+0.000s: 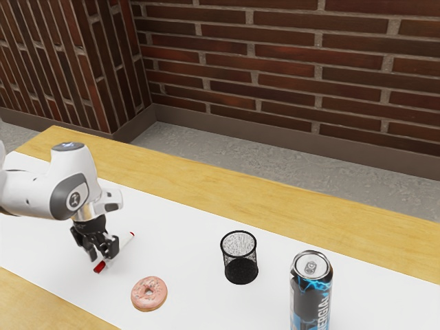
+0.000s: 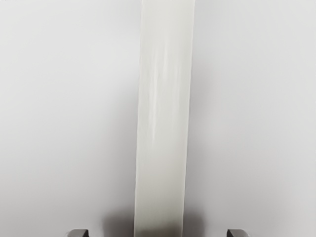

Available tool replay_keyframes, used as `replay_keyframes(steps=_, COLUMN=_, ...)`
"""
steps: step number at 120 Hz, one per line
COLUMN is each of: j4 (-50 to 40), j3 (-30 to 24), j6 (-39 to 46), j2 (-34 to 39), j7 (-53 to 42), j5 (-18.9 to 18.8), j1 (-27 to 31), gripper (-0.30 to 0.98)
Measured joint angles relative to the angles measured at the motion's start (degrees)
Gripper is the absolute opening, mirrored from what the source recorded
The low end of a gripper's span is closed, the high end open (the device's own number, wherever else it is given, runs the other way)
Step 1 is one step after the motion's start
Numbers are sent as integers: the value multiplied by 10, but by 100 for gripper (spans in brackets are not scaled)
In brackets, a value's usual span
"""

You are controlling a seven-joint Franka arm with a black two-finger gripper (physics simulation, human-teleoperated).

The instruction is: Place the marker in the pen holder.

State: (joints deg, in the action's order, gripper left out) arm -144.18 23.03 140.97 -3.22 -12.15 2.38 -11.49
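The marker (image 1: 124, 243) lies flat on the white sheet (image 1: 199, 227) that covers much of the counter (image 1: 275, 199), toward the exterior view's left. The end effector (image 1: 102, 251) is low over it, pointing down at the end of the white arm (image 1: 40, 192). Its fingers (image 2: 79, 233) stand apart, one on each side of the marker's pale barrel, and the wrist view shows a gap between each of them and the barrel, so nothing is clamped. The marker's thicker red end points to the near side of the counter, and its other end, also tipped red, points toward the brick wall (image 1: 275, 58). Near the marker is a pink donut (image 1: 141, 295) with sprinkles. The holder (image 1: 241, 270), a black mesh cup, stands upright on the sheet, well apart from the marker, toward the exterior view's right. Farther that way, near the holder, an upright black and blue can (image 1: 302, 299) stands with its silver top showing.
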Motion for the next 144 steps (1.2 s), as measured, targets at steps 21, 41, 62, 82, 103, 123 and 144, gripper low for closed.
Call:
replay_keyframes(steps=21, j4=0, j3=0, j6=4, j2=-8, j7=-9, j5=1, j1=-1, gripper=19)
replay_keyframes(steps=41, j4=2, j3=0, j6=6, j2=-9, j7=-11, j5=2, j1=-1, gripper=6)
replay_keyframes(steps=62, j4=4, j3=0, j6=8, j2=-16, j7=-8, j5=-1, j1=-2, gripper=-2)
replay_keyframes(steps=82, j4=5, j3=0, j6=9, j2=-16, j7=0, j5=-5, j1=-4, gripper=-5)
replay_keyframes(steps=103, j4=30, j3=3, j6=-12, j2=30, j7=10, j5=-16, j1=-5, gripper=-7)
replay_keyframes(steps=123, j4=151, j3=-14, j6=-130, j2=72, j7=32, j5=-62, j1=-31, gripper=-8)
replay_keyframes(steps=144, j4=246, j3=-17, j6=-267, j2=48, j7=69, j5=-100, j1=-191, gripper=-8)
